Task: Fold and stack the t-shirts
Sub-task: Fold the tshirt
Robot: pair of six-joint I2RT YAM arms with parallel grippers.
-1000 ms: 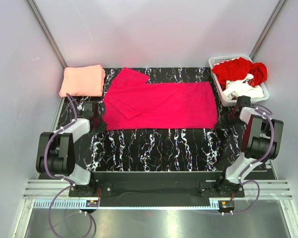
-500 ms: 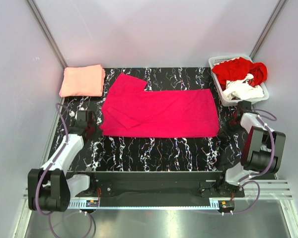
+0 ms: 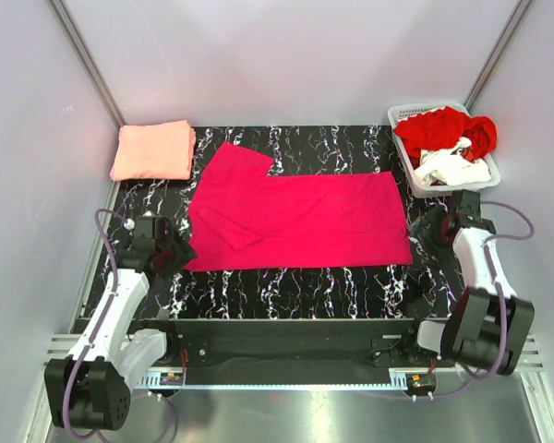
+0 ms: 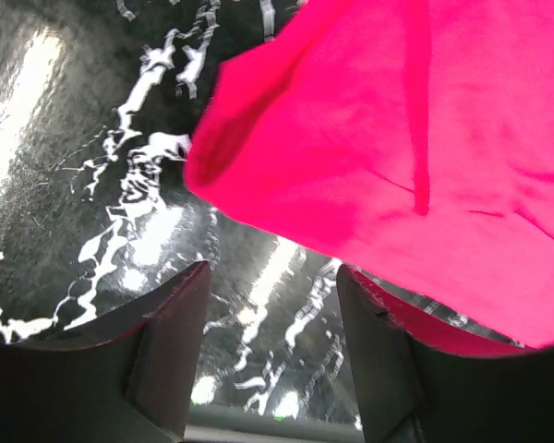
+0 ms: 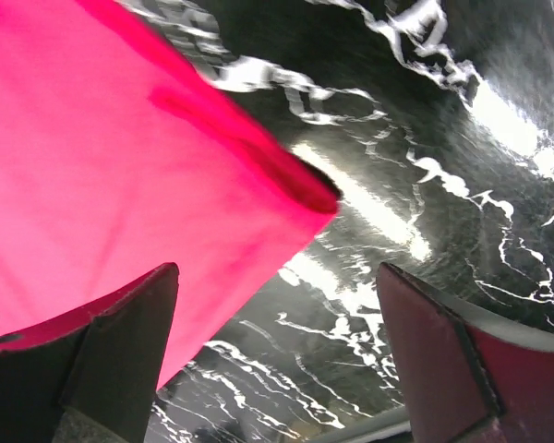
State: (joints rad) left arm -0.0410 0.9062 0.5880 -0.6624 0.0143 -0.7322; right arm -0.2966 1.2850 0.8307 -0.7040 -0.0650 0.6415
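Left gripper (image 3: 179, 251) and right gripper (image 3: 424, 231) both gape open, gripping nothing, at the near corners of the magenta t-shirt (image 3: 300, 208).

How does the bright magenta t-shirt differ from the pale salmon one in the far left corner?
The vivid magenta cloth t-shirt is spread wide, one sleeve sticking out; the pale salmon-pink cloth t-shirt is folded into a compact square. The magenta one spans between the left gripper and right gripper; the salmon one lies apart from both. Both lie flat on the black marbled table.
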